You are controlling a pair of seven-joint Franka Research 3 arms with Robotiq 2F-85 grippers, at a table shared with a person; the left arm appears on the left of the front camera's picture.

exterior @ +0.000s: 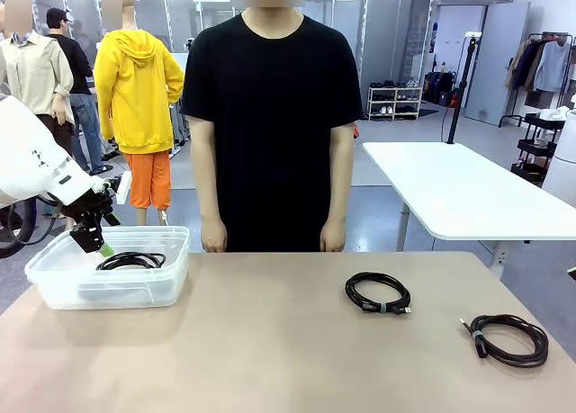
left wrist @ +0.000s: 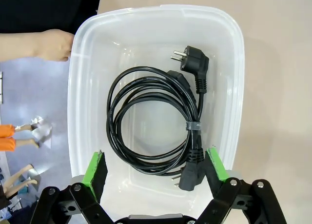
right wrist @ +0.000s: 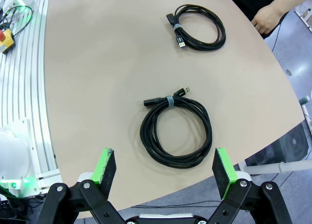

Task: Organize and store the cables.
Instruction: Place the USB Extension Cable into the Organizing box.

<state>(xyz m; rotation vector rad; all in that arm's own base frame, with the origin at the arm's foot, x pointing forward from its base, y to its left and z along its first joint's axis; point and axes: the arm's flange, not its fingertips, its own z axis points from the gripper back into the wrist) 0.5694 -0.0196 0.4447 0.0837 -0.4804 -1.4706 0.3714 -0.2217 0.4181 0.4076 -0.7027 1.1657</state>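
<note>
Closest in, the right end effector [right wrist: 164, 155] hung above the table [right wrist: 97, 87] with its green fingers spread wide apart and nothing between them. Just past its tips, at 12 o'clock, the first cable [right wrist: 206, 131] lay flat on the table in a black coil bound by a grey tie. Farther off at 1 o'clock lay the second cable [right wrist: 177, 29], also coiled, near the person's hand [right wrist: 268, 19] at the far edge. At the table's 9 o'clock side, the left end effector [left wrist: 155, 153] was likewise spread apart and empty, poised over a clear plastic bin [left wrist: 78, 87]. Inside, on the bin's floor, rested the third cable [left wrist: 193, 125], coiled, its plugs at 1 and 5 o'clock. Behind the table stood the person, arms down.
</note>
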